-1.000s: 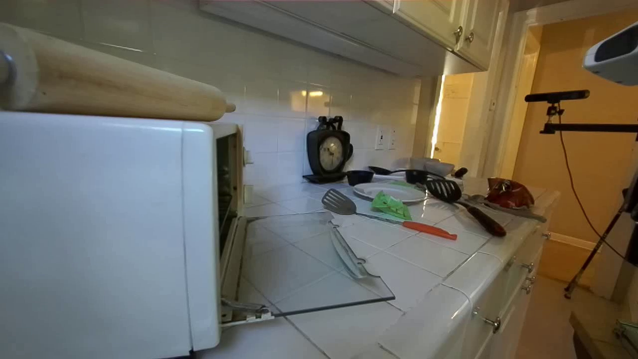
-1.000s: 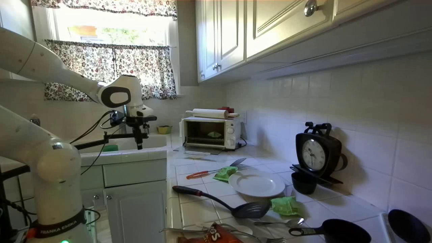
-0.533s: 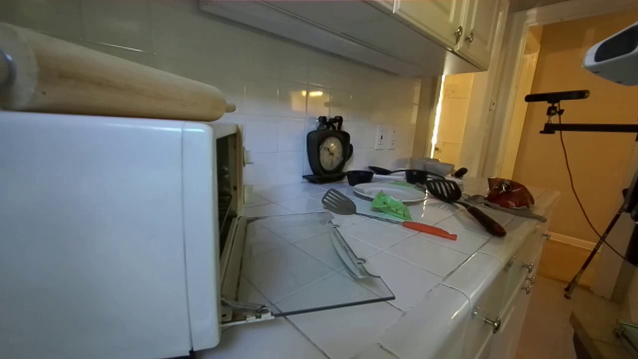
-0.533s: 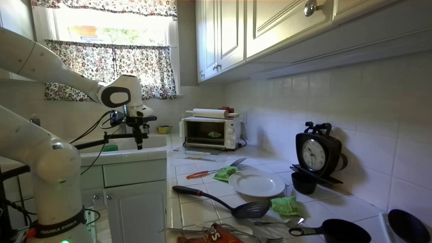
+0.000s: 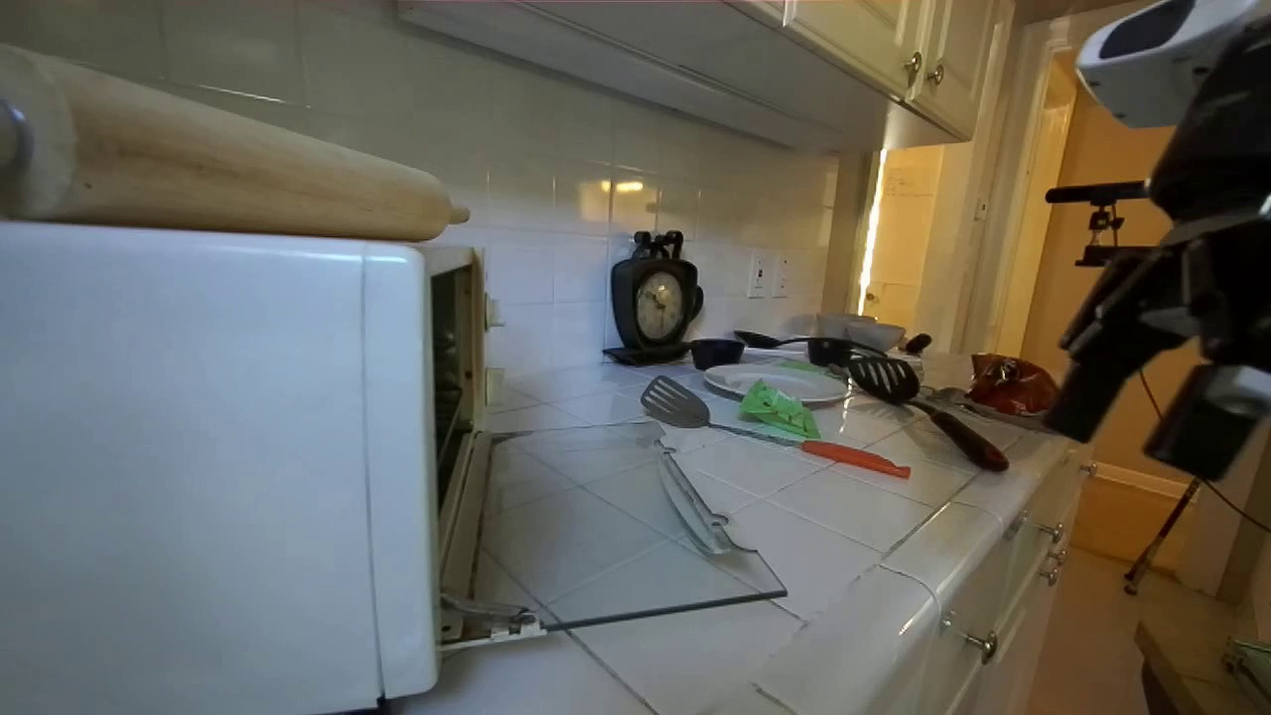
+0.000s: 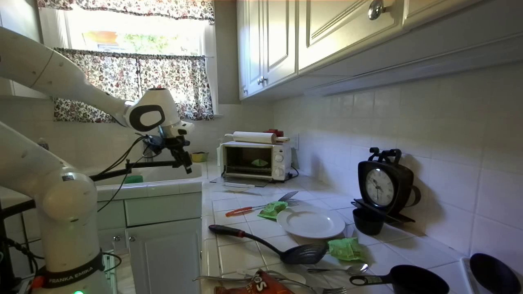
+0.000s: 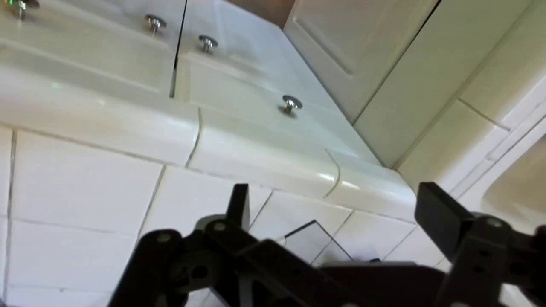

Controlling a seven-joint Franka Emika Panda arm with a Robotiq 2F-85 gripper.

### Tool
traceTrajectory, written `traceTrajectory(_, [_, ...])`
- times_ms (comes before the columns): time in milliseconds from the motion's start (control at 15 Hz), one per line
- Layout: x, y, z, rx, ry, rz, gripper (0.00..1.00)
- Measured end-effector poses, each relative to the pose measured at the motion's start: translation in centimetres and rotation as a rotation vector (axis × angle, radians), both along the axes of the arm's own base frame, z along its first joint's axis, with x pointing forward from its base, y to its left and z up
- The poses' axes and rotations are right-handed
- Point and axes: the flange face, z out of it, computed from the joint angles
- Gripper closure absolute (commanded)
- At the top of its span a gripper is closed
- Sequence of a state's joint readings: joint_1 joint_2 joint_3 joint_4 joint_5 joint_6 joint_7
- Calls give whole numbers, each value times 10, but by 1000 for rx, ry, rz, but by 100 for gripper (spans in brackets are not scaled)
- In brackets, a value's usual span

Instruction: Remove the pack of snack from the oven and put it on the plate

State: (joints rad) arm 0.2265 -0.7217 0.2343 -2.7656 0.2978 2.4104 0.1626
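Left of the oven (image 6: 280, 164) in an exterior view stands the robot arm (image 6: 65, 192), lettered "FRANKA EMIKA", flowered curtains (image 6: 173, 83) behind. Its gripper (image 7: 335, 200) gapes wide, holding nothing. Inside the oven lies the green pack (image 6: 259, 163), long axis side to side; which end leads cannot be told. On the white tiled counter (image 6: 241, 256) in front of the oven: an orange bag (image 6: 253, 288) showing "OS", then a white plate (image 6: 310, 221).

Your gripper (image 7: 335, 209) is black, and the counter (image 7: 72, 183) is white tile ruled with grey lines. You have a white oven (image 5: 199, 447) with a green packet (image 6: 259, 162) inside, and a plain white plate (image 6: 310, 221). The spatula handle (image 5: 856, 459) is orange-red. Near the counter's front edge, the bag (image 6: 271, 286) is red-orange with pale letters. The curtains (image 6: 188, 73) show small red and dark flowers on white.
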Motion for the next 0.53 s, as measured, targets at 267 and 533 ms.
traceTrajectory(267, [36,-18,-4,-18,-169,102,0])
traceTrajectory(533, [66,-27,0,-3,-324,138,0])
